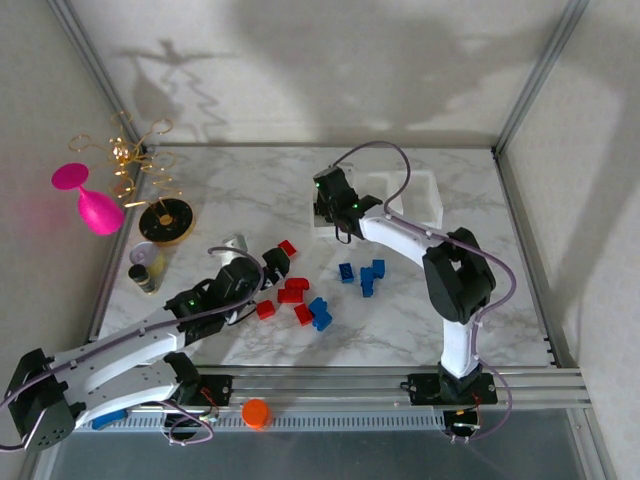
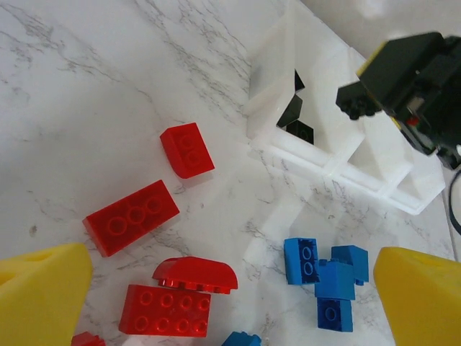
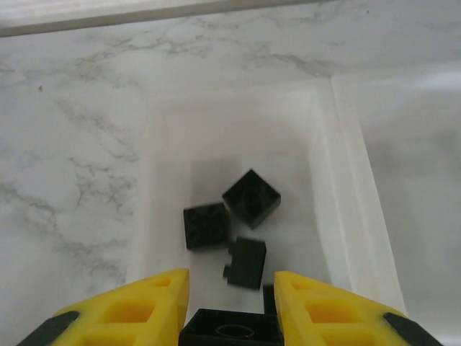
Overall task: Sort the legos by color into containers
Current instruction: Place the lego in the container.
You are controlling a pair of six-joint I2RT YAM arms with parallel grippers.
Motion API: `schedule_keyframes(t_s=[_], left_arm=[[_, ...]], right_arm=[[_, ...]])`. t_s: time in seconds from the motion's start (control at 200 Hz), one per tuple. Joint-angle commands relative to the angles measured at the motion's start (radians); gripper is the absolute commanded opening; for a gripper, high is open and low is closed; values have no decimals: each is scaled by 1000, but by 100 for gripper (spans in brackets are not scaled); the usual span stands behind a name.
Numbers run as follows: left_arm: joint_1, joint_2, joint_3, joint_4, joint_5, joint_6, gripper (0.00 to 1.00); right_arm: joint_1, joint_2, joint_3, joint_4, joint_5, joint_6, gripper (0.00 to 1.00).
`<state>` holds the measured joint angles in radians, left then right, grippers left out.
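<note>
My right gripper (image 3: 230,285) is shut on a black lego (image 3: 230,333) and hangs over the left end of the containers (image 3: 338,180). Four black legos (image 3: 251,197) lie loose in the bin below it. From above, this gripper (image 1: 335,205) sits at the left bin of the white row (image 1: 425,195). My left gripper (image 2: 230,288) is open, well above the table, with nothing between its fingers. Red legos (image 2: 131,216) lie under and ahead of it, blue ones (image 2: 335,281) to its right. Red (image 1: 293,290) and blue (image 1: 370,278) legos are scattered mid-table beside the left gripper (image 1: 275,265).
A pink goblet (image 1: 88,200), a gold wire ornament (image 1: 135,160), a round dark disc (image 1: 165,220) and a small cup (image 1: 145,255) stand at the far left. An orange cap (image 1: 256,412) sits on the near rail. Metal frame posts border the table.
</note>
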<state>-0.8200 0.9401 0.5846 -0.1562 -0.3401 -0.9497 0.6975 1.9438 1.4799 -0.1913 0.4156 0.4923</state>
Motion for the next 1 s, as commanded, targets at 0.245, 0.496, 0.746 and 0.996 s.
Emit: schedule_keyframes(t_s=[0.245, 0.496, 0.746, 0.996], left_arm=[[18, 117, 76, 57, 24, 42, 100], [18, 141, 84, 68, 34, 41, 100], [19, 131, 89, 64, 52, 35, 100], [-2, 111, 74, 55, 67, 14, 99]], right_arm=[[-47, 208, 210, -31, 4, -92, 34], [-50, 191, 228, -27, -19, -115, 48], [-43, 66, 134, -14, -71, -115, 55], [-21, -137, -85, 6, -129, -92, 60]])
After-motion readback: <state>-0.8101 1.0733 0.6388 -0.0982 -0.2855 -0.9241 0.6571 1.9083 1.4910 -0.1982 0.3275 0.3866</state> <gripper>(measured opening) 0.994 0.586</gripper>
